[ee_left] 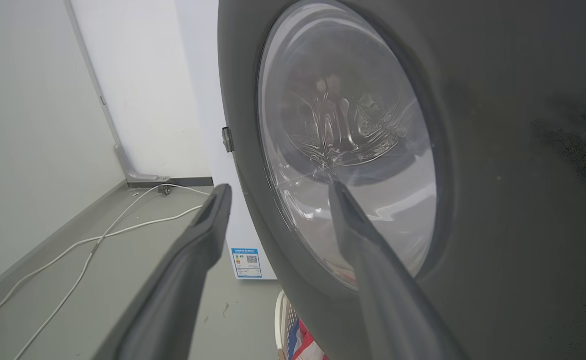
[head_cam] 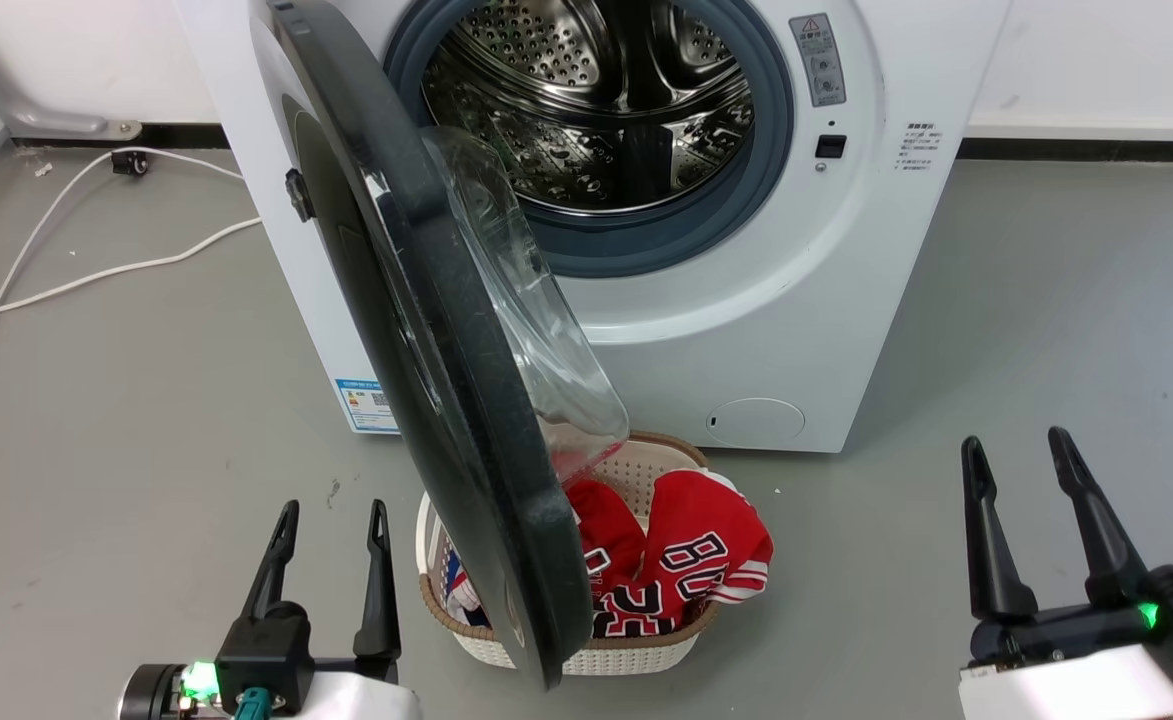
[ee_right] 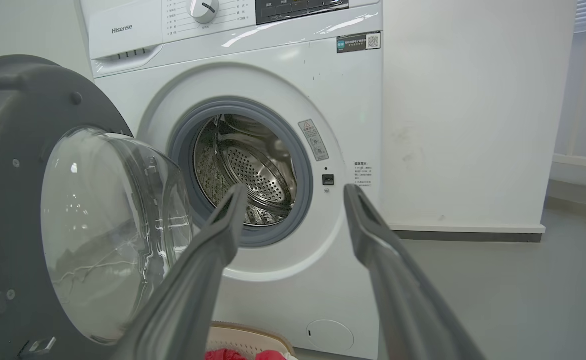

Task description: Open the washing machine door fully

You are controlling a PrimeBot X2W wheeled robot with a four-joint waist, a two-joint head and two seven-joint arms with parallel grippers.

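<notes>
Nearest the head camera, at lower left: left hand, fingers upright and spread a moderate width, nothing between them. At lower right: right hand, fingers spread equally wide, likewise empty, well apart from the machine, bare grey floor ahead of it.

Washing machine door: hinged at the left side of the white washing machine, swung outward and seen almost edge-on in the head view, lower rim hanging over the basket. Clear glass bowl bulging from the inner face toward the right. Standing out from the machine front, not folded back beside it.

Left wrist view: outer face of the door close ahead, bowl seen through from outside; left hand aimed at the door's edge, one finger overlapping the glass in the picture, the other over the floor. Contact with the door: cannot tell. In the head view, a narrow gap between that hand and the door rim.

Right wrist view: right hand pointed at the drum opening, inner face of the door and its bowl at left.

Steel drum exposed, ringed by the grey rubber seal. Round white service cap low on the machine front. Red garments with white lettering in the basket, just before the machine. White cable trailing over the floor at left.
</notes>
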